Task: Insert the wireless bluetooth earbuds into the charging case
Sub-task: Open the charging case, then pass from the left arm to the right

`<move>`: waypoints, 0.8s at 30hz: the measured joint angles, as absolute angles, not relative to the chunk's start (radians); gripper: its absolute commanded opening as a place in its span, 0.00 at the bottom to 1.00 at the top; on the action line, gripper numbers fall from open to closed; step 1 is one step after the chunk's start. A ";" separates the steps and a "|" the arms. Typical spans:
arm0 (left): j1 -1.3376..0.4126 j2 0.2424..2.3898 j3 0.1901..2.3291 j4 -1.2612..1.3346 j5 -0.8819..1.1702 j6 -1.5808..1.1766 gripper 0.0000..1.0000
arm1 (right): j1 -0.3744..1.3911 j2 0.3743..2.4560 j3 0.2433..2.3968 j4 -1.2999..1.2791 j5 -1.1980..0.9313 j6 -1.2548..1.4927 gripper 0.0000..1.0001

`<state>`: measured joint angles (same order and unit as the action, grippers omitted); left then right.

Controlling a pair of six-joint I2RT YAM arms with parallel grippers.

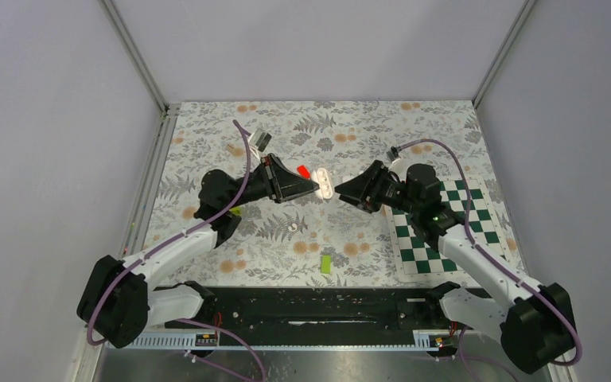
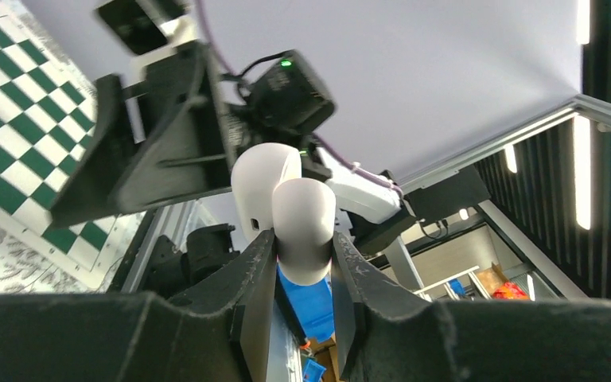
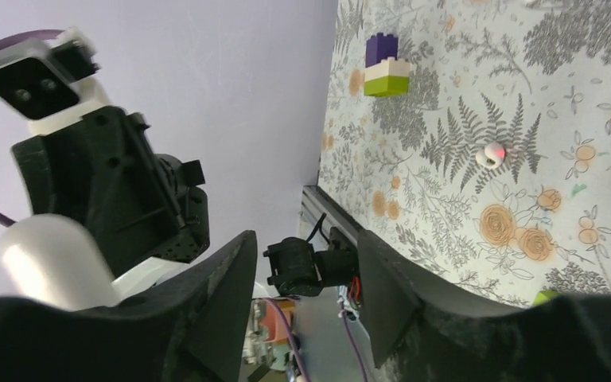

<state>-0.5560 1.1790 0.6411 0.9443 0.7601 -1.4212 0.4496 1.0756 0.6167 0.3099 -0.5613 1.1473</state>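
Observation:
The white charging case (image 1: 324, 185) hangs above the middle of the table, lid swung open. My left gripper (image 1: 316, 188) is shut on it. In the left wrist view its rounded body (image 2: 304, 227) is pinched between both fingers, with the lid (image 2: 261, 187) standing behind. My right gripper (image 1: 340, 191) sits just right of the case, facing it. In the right wrist view it (image 3: 302, 247) is open with nothing between the fingers, and the case (image 3: 52, 263) shows at the lower left. One of the earbuds (image 1: 293, 228) lies on the floral cloth; it (image 3: 491, 154) is small and white with a reddish spot.
A red block (image 1: 303, 170) lies just behind the case. A lime-green block (image 1: 326, 263) sits near the front edge. A purple, white and green brick stack (image 3: 386, 65) stands on the cloth. A green checkered mat (image 1: 445, 231) covers the right side. Small items (image 1: 258, 140) lie at the back left.

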 measured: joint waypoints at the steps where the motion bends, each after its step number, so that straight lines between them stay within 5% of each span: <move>1: -0.555 1.172 0.646 0.902 0.764 -1.405 0.00 | 0.450 1.056 0.630 0.278 -0.554 1.126 0.62; 24: -0.410 1.254 0.862 -0.283 0.869 -0.748 0.00 | 0.514 0.994 0.922 -0.480 -0.154 0.648 0.61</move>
